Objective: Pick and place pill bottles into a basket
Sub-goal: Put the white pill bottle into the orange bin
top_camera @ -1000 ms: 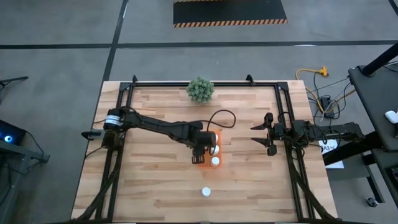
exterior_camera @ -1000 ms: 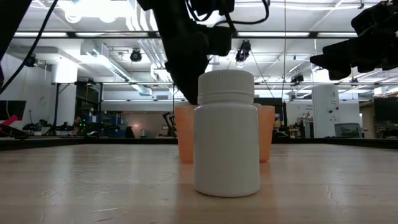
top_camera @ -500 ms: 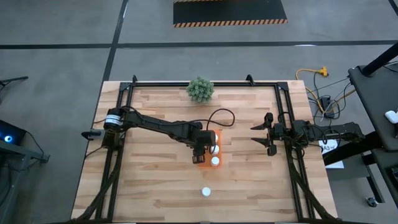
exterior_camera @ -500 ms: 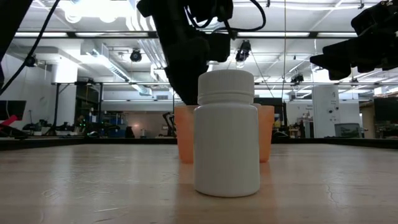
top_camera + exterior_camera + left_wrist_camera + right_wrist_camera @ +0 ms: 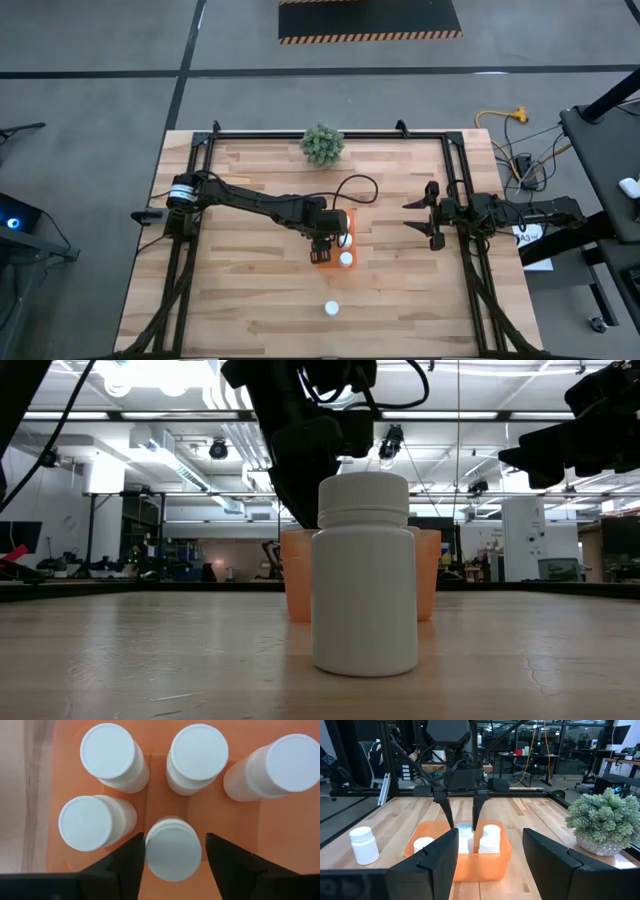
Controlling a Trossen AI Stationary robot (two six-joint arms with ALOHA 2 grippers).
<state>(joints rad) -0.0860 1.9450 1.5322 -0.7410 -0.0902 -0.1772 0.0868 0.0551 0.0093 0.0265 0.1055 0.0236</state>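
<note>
Bottle [image 5: 331,308] number six stands alone near the tabletop's front edge, not yet collected. Farther in, mid-tabletop, the basket [image 5: 334,262] holds five; the left tool [image 5: 172,851] is spread around the latest. Right tool [image 5: 422,221] waits spread by the right edge.

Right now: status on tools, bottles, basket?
Left tool over basket, jaws apart around fifth bottle. Right tool open, waiting at table's right. Last bottle on table, nothing blocking.
</note>
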